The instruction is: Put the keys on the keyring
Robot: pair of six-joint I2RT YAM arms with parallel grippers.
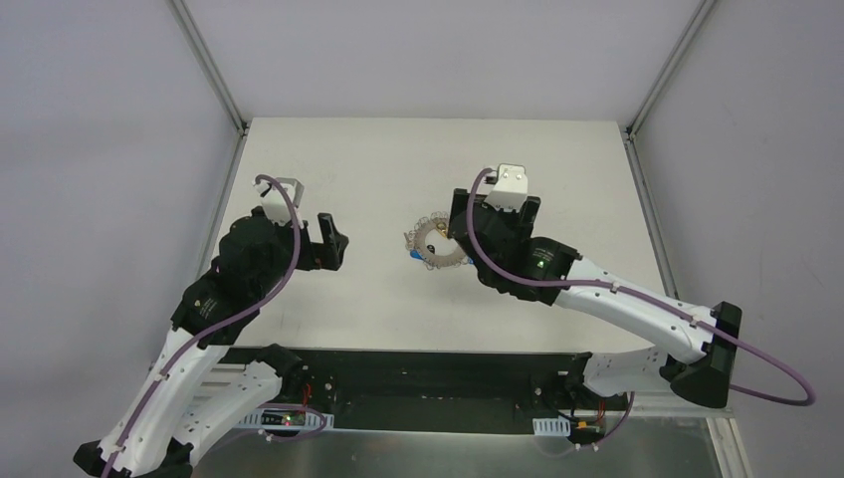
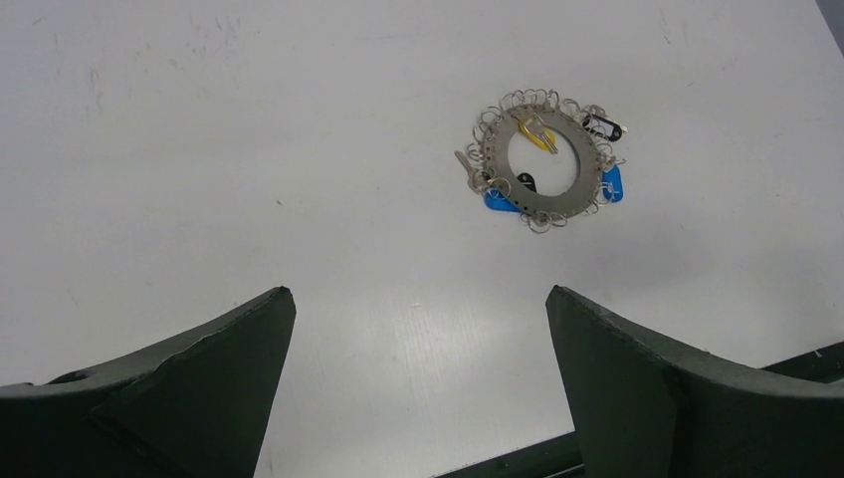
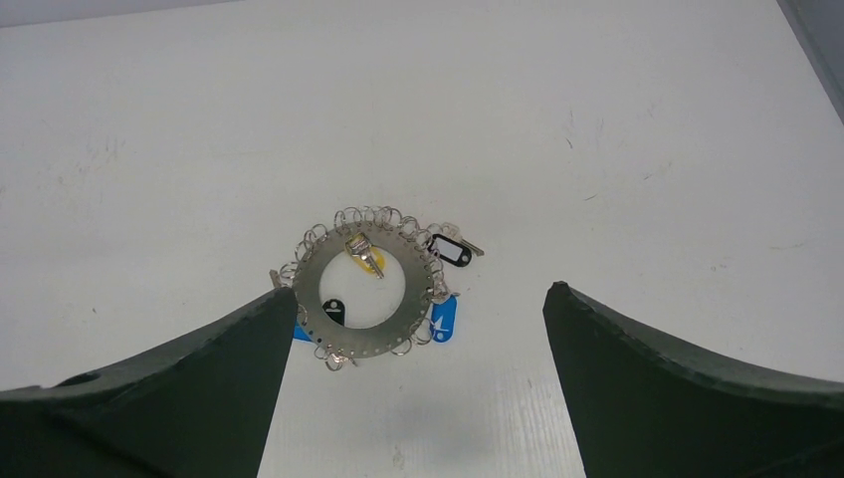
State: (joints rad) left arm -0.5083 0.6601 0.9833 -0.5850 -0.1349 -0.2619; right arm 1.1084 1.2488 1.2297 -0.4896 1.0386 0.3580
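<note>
The left arm rises from the lower left of the top view with its elbow bent. The left tool faces the middle of the frame, its dark fingers spread wide apart and nothing between them. It stands well apart from the keyring, a flat silvery metal ring fringed with small wire loops. The keyring lies flat on the white surface just right of the frame's centre. In the left wrist view it sits in the upper right, far beyond both fingertips.

The right arm reaches in from the lower right, its white forearm slanting up and to the left. The wrist is folded so that the right tool hangs over the keyring's right edge. Its fingers are likewise splayed and grip nothing. In the right wrist view the keyring lies between the two tips and nearer the left-hand one, which hides its lower left edge.

The yellow-headed silver key lies across the ring's upper inner rim. The blue-headed key rests against the lower right edge (a second blue piece peeps out at the lower left, half hidden by the finger). A small black tag with a white label lies at the upper right edge. Whether any of these is threaded through a loop cannot be told.
</note>
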